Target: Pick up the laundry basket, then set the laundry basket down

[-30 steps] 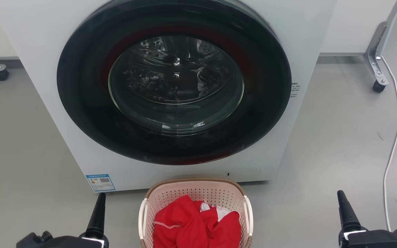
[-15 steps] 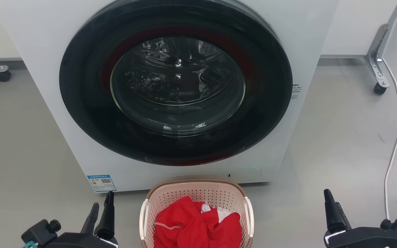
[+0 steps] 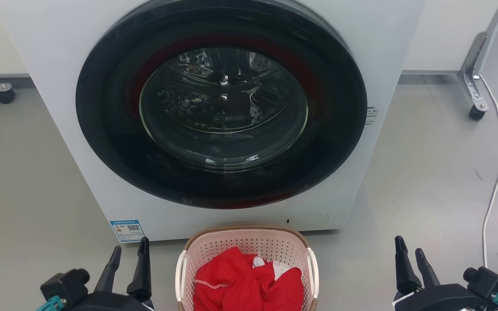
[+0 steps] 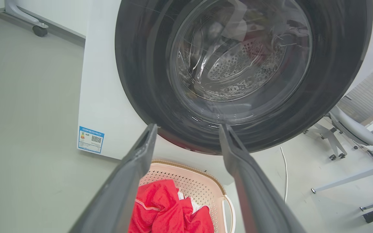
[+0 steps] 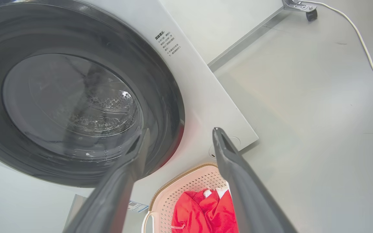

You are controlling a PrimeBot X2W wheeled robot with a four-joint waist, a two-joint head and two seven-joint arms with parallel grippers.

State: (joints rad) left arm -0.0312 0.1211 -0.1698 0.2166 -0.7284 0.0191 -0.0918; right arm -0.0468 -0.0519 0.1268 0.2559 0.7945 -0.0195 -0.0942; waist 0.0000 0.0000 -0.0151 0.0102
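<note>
Nothing lifted yet, laundry basket [image 3: 249,229] sits bottom centre on the floor [image 3: 426,172]; left gripper [image 3: 130,245] and right gripper [image 3: 408,245] jaws apart, empty.

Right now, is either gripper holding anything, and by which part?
Nothing is held. The left gripper and the right gripper are both open, flanking the laundry basket without touching it.

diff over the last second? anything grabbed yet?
Both hands turned and edged inward toward the laundry basket: left hand rightward, right hand leftward, each now showing two spread fingers. Nothing taken hold of. Basket, red cloth and washer unchanged; slight camera shift.
</note>
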